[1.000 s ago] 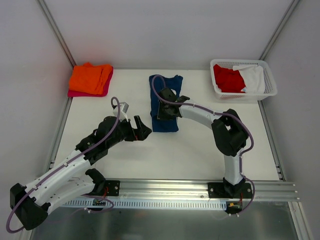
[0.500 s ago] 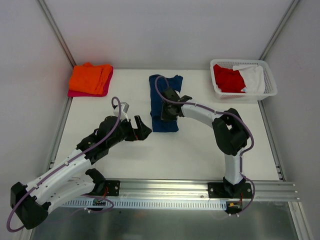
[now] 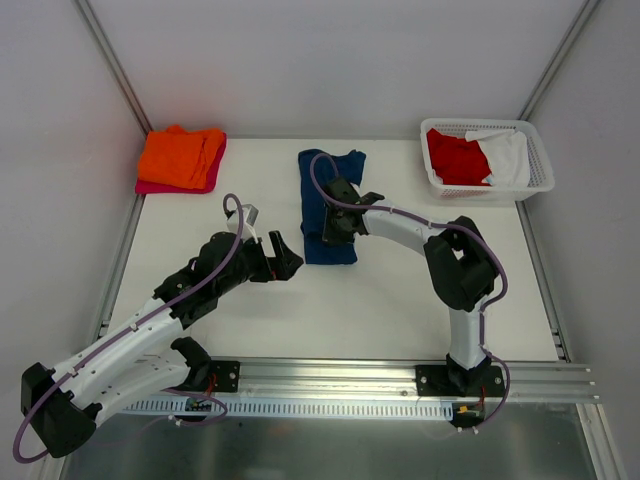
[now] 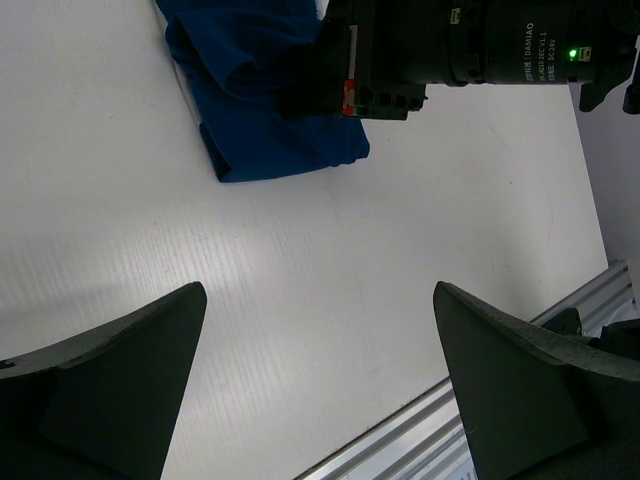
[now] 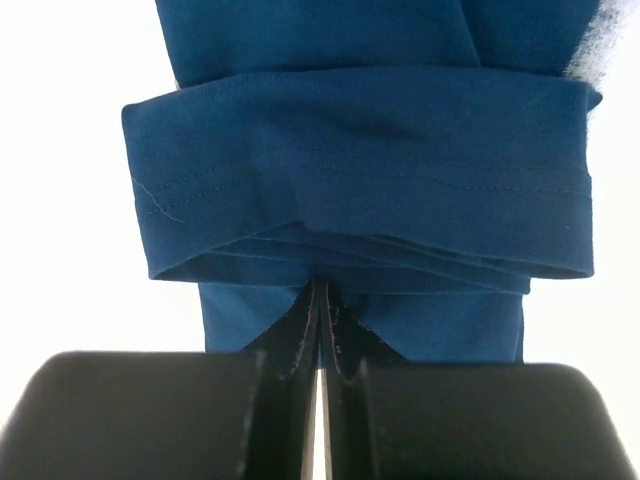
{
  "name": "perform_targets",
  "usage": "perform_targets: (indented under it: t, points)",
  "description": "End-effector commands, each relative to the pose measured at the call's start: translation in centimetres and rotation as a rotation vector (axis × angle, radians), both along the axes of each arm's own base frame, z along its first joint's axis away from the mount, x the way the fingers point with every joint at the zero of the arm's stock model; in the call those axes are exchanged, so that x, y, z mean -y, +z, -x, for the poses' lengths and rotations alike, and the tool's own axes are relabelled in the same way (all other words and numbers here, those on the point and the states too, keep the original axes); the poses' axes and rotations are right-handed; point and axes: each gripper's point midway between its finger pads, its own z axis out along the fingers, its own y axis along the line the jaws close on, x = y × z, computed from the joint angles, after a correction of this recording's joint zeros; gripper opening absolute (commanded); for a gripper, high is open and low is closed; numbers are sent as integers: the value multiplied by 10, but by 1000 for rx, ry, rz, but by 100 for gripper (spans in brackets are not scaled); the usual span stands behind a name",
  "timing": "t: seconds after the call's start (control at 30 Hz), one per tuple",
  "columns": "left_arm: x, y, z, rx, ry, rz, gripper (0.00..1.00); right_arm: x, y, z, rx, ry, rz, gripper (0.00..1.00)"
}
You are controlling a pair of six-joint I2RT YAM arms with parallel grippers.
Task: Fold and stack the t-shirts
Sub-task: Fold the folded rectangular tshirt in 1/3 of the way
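The navy blue t-shirt (image 3: 326,176) lies part-folded as a long strip at the table's far middle. It also shows in the left wrist view (image 4: 262,128) and the right wrist view (image 5: 360,170). My right gripper (image 3: 336,223) sits on it, shut, its fingertips (image 5: 320,290) pinching the edge of a folded-over band of the cloth. My left gripper (image 3: 288,262) is open and empty, just left of the shirt's near end, over bare table (image 4: 318,292). An orange t-shirt (image 3: 181,155) lies on a magenta-pink one (image 3: 150,187) at the far left.
A white lattice basket (image 3: 490,193) at the far right holds a red t-shirt (image 3: 456,157) and a white t-shirt (image 3: 510,156). Grey walls close in the table on three sides. A metal rail (image 3: 340,375) runs along the near edge.
My right gripper has shifted slightly to the right and down over the navy shirt. My left arm has barely moved.
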Motion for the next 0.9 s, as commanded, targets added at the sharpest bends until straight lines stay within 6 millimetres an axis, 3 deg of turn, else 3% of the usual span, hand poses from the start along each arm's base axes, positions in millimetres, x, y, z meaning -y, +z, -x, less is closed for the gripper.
perform_targets:
  t: [0.0,0.23,0.57,0.87]
  points:
    - [2,12,-3,31,4,15,99,-4,18,-8,31,4,-36,1]
    - [3,8,-7,25,12,-2,99,2,26,-6,53,-1,-31,1]
    - [7,3,-10,15,8,-9,99,18,17,11,36,-30,-20,1]
    - [11,3,-10,15,-3,-1,99,20,15,5,41,-25,-15,1]
